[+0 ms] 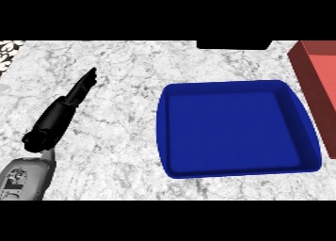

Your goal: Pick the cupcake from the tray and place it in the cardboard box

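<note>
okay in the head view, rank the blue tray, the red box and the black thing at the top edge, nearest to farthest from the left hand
From the left hand:
1. Blue tray, just to its right.
2. Black object, top edge, past the tray.
3. Red box, far right edge.

From my seat: marble counter (122,141) fills the view. My left hand (62,113) sits at nine o'clock, fingers straight, pointing toward one o'clock, holding nothing, well apart from the blue tray (172,136). The tray lies just right of centre, at about three o'clock. A red box (323,89) runs along the right edge, at two o'clock, just beside the tray's right rim. I see a dark object (233,44) at twelve o'clock; can't tell what.
</note>
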